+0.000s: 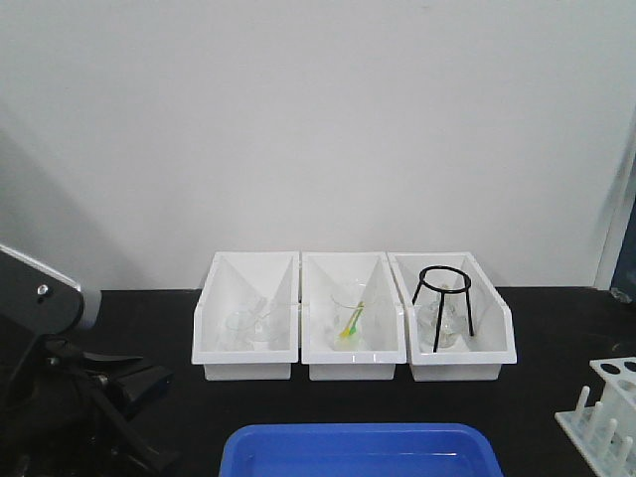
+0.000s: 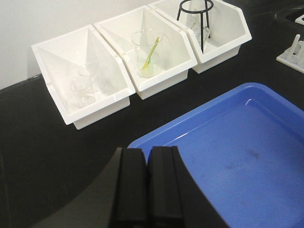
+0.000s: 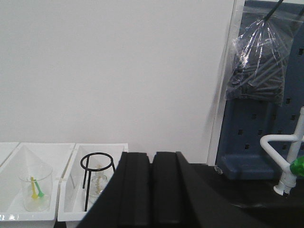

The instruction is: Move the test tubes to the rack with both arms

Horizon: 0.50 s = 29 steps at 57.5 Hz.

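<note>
The white rack (image 1: pixel 601 402) with round holes and upright pegs stands at the table's right edge, cut off by the frame. In the left wrist view it shows as a corner at the top right (image 2: pixel 292 51). No test tubes can be made out in any view. My left gripper (image 2: pixel 147 153) is shut with nothing between its fingers, hovering at the far left corner of a blue tray (image 2: pixel 237 152). Its arm (image 1: pixel 60 308) rises at the left of the front view. My right gripper (image 3: pixel 152 156) is also shut and empty, held high and facing the wall.
Three white bins stand in a row at the wall. The left bin (image 1: pixel 248 353) holds small glassware, the middle bin (image 1: pixel 353 353) a beaker (image 1: pixel 350 316) with yellow-green sticks, the right bin (image 1: pixel 492 343) a black tripod stand (image 1: pixel 444 303). A white tap (image 3: pixel 285 156) is at the far right.
</note>
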Available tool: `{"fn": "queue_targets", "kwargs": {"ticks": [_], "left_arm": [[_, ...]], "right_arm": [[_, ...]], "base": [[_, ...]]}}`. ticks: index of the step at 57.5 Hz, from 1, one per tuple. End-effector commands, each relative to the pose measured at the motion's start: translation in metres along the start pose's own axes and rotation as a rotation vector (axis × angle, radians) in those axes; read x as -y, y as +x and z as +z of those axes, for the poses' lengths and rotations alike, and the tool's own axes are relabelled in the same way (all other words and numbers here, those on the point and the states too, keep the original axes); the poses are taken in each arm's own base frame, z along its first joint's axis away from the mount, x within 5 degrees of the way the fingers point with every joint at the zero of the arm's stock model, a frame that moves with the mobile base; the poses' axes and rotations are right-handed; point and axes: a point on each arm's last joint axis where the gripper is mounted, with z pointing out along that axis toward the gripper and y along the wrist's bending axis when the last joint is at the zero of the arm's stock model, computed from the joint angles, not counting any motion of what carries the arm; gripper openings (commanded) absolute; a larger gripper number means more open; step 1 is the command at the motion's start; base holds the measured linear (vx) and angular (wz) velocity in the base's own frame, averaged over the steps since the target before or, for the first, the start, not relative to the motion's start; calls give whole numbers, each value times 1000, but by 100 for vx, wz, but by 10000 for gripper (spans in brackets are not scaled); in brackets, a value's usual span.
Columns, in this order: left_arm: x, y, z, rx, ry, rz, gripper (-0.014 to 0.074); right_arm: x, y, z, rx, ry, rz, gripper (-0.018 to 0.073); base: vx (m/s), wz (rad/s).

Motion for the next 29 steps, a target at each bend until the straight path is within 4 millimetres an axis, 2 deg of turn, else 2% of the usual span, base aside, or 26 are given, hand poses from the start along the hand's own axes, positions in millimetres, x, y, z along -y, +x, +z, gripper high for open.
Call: {"fn": "queue_targets", "kwargs": {"ticks": [1, 21, 29], "left_arm": [[2, -15, -11, 93, 34, 3, -22], [2, -14, -11, 90, 31, 3, -22], [-7, -16, -12, 102, 12, 20, -20]], "right_arm": [[-1, -18, -4, 103, -24, -13, -8], [-1, -18, -4, 103, -24, -13, -8], [-1, -18, -4, 103, -24, -13, -8]], "base": [[0, 0], [0, 0], [0, 0]]}}
